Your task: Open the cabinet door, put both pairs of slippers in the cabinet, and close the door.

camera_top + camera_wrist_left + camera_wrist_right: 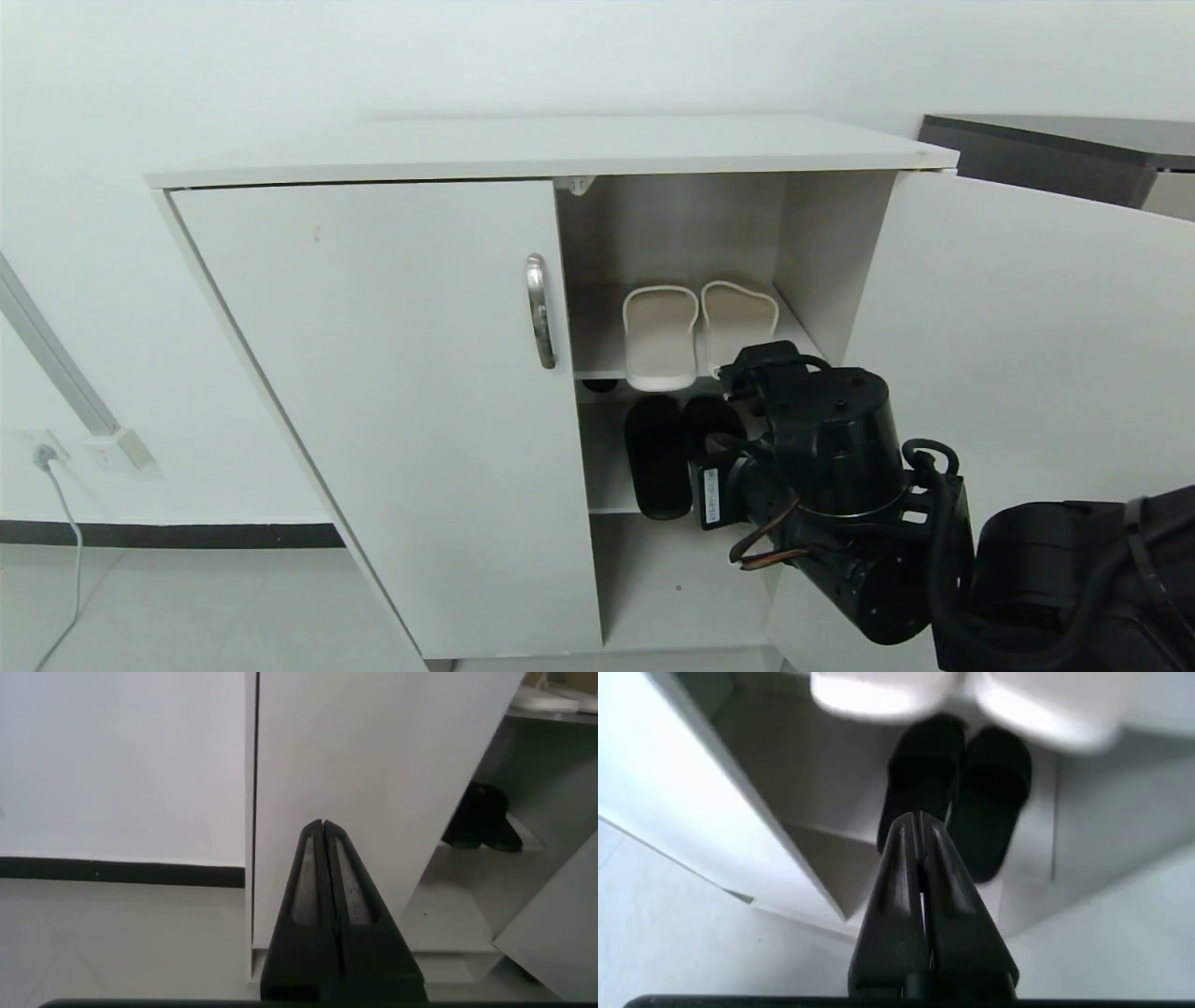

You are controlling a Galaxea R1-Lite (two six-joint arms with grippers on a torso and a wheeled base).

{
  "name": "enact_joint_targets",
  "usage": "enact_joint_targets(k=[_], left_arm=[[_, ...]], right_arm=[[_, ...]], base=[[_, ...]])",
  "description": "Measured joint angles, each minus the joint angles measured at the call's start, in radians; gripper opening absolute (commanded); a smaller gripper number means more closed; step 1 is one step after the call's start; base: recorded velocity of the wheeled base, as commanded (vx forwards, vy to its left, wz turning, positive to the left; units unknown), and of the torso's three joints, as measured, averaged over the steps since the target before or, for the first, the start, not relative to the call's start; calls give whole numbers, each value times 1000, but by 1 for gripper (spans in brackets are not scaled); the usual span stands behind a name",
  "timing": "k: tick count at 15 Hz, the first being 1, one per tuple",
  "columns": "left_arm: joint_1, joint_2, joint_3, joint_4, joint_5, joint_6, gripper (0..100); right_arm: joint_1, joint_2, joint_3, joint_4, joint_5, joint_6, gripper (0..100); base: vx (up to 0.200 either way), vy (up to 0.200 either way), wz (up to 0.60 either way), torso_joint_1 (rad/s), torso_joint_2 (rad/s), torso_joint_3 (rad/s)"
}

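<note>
The white cabinet [551, 145] has its right door [1027, 355] swung wide open, while its left door [392, 401], with a metal handle [540, 311], is closed. A beige pair of slippers [695, 331] lies on the upper shelf. A black pair [658, 457] lies on the shelf below. My right arm [826, 467] hangs in front of the open side. Its gripper [921, 821] is shut and empty, and points at the black slippers [957, 784] from a short way off. The beige slippers [887, 691] are above them. My left gripper [323, 826] is shut, empty, and faces the closed left door [374, 775].
The cabinet's bottom compartment [672, 579] holds nothing. A wall socket with a cable [42, 457] sits low on the left wall. A dark tabletop [1074, 149] stands behind the open door at the right. Pale floor [187, 607] lies left of the cabinet.
</note>
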Motion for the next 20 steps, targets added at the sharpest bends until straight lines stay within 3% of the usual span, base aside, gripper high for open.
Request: enact_joint_targets(k=[8,20], left_arm=[[0,0,0,0,0,0,0],[0,0,0,0,0,0,0]], right_arm=[[-4,18,0,-7,-1,-15,0],[-21,58,39,-99,3,-80,0]], base=[[-200,0,0,1,3,1],[0,0,0,0,0,0]])
